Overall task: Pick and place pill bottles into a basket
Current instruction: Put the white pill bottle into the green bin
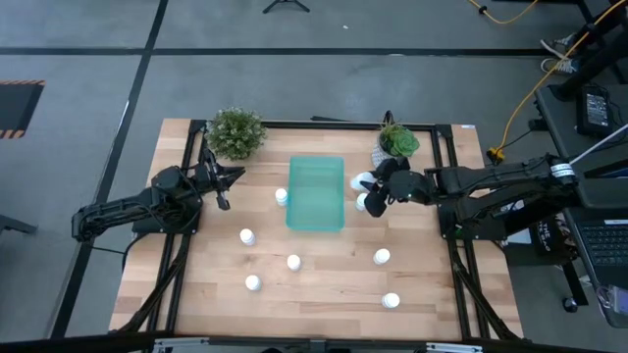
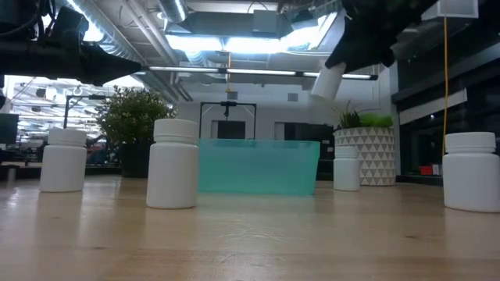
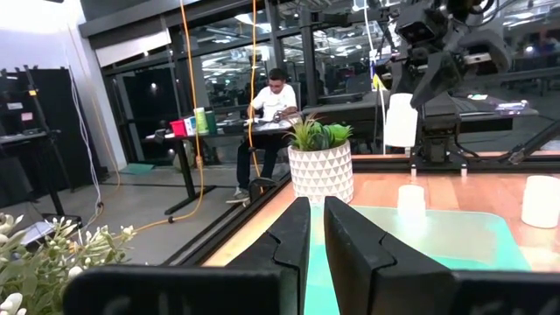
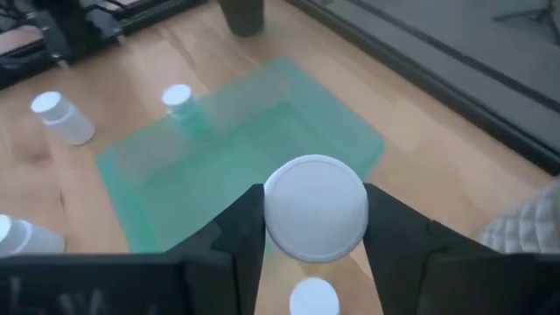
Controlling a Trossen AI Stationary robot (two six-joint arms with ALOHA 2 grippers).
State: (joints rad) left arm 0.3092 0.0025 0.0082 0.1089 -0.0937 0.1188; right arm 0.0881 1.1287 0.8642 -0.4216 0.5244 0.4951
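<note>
the right gripper (image 1: 374,189) is clamped on a white pill bottle (image 4: 316,208), held above the table just beside the teal basket (image 1: 315,193), tilted, cap toward the wrist camera. left gripper (image 3: 315,229) nearly closed, empty.

We see a light wooden table top (image 1: 324,294) framed by black metal rails (image 1: 177,265) and standing on a grey floor crossed by dark tape lines (image 1: 147,59). At its far left corner sits a bushy green plant (image 1: 235,132) with pale sprigs, in a dark pot (image 2: 134,160). At the far right corner stands a spiky green plant (image 1: 397,140) in a white pot patterned with triangles (image 2: 373,156). A yellow cable (image 1: 525,98) runs across the floor to the right of the table. Beyond the table, a person in a white top (image 3: 273,105) sits at a desk (image 3: 197,136) bearing small coloured containers.
</note>
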